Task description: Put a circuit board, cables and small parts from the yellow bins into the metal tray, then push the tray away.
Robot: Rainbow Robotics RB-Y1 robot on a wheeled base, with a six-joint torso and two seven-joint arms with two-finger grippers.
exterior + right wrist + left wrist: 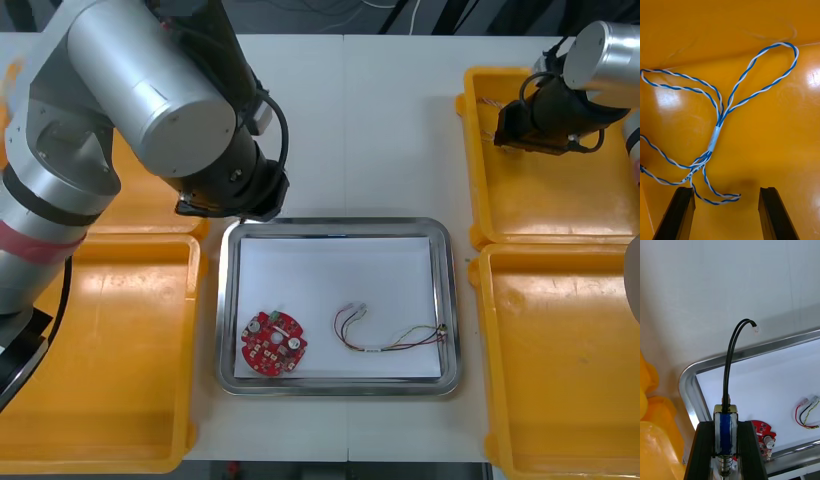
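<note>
While the left gripper clamps a small metal part at ten o'clock of the metal tray | step: part drop-off | next: ease inside rim, release | right gripper: jaws apart over twisted cable.

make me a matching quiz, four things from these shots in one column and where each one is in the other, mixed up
1 circuit board
2 red and yellow cable
3 blue and white cable
4 small metal part with black wires

a in the yellow bin, before the open right gripper
b in the metal tray, near its left end
c clamped in the left gripper
d in the metal tray, right of the board

Pairs: 1-b, 2-d, 3-a, 4-c
</note>
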